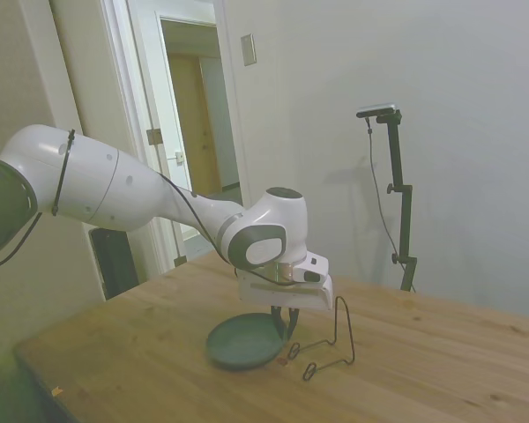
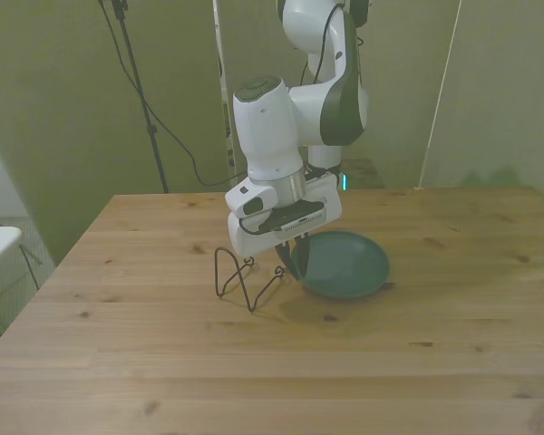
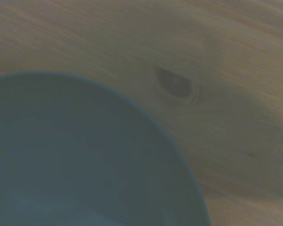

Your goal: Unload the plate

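Note:
The dark grey-green plate (image 1: 240,344) (image 2: 349,265) lies almost flat on the wooden table, just beside the thin black wire stand (image 1: 339,328) (image 2: 233,276) and outside it. My gripper (image 1: 287,322) (image 2: 296,260) points down at the plate's rim on the side nearest the stand, with its dark fingers closed together on that rim. In the wrist view the plate (image 3: 75,160) fills a large part of the picture from close up, with bare wood and a knot beyond its edge.
The wooden table (image 1: 441,361) (image 2: 281,362) stretches wide around plate and stand. A doorway (image 1: 198,123) opens behind the arm in the side view.

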You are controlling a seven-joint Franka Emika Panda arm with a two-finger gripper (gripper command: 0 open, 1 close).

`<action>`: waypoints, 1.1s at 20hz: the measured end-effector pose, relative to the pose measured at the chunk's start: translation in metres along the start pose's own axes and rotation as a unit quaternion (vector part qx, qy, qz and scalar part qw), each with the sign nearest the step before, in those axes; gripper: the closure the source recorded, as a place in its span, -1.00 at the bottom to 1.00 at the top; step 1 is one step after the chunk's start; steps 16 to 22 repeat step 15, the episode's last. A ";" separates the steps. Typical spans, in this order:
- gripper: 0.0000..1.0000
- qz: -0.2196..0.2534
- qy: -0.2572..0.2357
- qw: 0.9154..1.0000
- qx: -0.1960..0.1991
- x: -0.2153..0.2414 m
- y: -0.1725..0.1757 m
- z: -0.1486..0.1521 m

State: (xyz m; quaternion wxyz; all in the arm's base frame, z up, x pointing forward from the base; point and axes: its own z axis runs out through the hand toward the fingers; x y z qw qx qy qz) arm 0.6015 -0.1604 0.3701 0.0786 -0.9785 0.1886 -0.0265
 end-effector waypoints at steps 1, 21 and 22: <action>-1.00 0.000 0.000 1.000 0.000 0.000 0.000 0.000; -1.00 0.028 0.027 0.999 0.030 -0.003 -0.054 -0.128; -1.00 0.028 0.027 0.999 0.030 -0.003 -0.054 -0.128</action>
